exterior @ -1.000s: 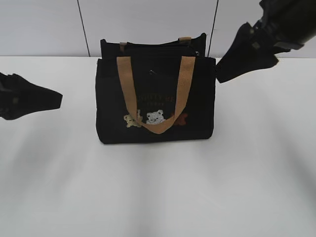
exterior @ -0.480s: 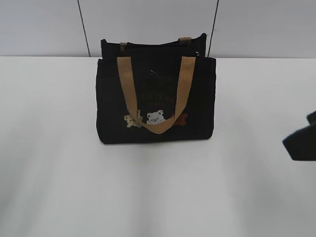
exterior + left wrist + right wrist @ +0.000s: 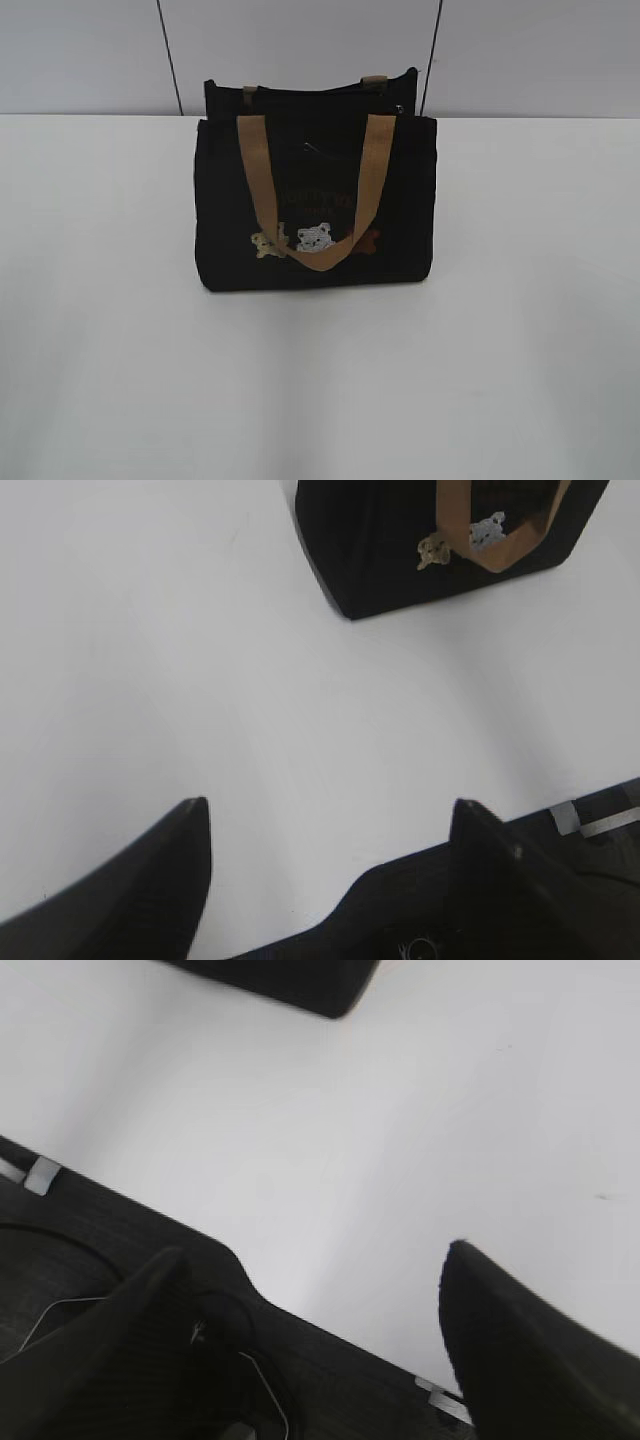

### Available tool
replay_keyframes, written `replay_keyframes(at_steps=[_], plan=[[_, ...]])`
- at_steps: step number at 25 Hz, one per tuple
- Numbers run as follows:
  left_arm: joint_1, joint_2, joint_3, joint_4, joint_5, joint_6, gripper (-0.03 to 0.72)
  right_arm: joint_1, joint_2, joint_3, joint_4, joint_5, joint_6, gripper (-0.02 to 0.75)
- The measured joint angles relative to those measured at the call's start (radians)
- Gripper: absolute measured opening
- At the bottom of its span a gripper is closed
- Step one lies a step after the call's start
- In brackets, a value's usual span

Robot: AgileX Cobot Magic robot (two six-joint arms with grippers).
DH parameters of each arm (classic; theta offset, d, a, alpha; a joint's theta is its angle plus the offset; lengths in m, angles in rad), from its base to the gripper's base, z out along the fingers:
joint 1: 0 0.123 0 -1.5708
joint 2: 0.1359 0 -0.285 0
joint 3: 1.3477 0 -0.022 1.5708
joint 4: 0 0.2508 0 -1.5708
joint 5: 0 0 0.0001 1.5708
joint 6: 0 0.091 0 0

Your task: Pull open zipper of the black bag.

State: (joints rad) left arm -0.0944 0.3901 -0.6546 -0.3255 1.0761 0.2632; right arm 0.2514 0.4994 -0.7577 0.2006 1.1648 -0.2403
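The black bag [image 3: 316, 205] stands upright on the white table [image 3: 320, 380]. Left gripper [image 3: 330, 815] and right gripper [image 3: 315, 1260] are both open wide, holding nothing.

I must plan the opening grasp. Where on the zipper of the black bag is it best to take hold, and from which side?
Judging from the exterior view, grip the small pull of the zipper at the top right corner of the black bag. Come from above on the right, since the bag stands upright with its top exposed.
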Motion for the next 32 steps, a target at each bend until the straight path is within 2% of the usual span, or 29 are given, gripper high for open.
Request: replay_keyframes(at_steps=[8,16,22,32], plan=[[-0.003,-0.135,0.000,0.116,0.048,-0.062,0.536,0.000,-0.311,0.129,-0.122,0.049,0.086,0.576],[-0.003,-0.238,0.006,0.207,0.051,-0.069,0.536,0.000,-0.446,0.248,-0.174,0.038,0.124,0.576],[-0.003,-0.299,0.101,0.197,0.027,-0.074,0.536,0.000,-0.455,0.270,-0.201,-0.028,0.134,0.576],[-0.008,-0.303,0.111,0.188,0.000,-0.085,0.536,0.000,-0.455,0.292,-0.208,-0.066,0.134,0.575]])
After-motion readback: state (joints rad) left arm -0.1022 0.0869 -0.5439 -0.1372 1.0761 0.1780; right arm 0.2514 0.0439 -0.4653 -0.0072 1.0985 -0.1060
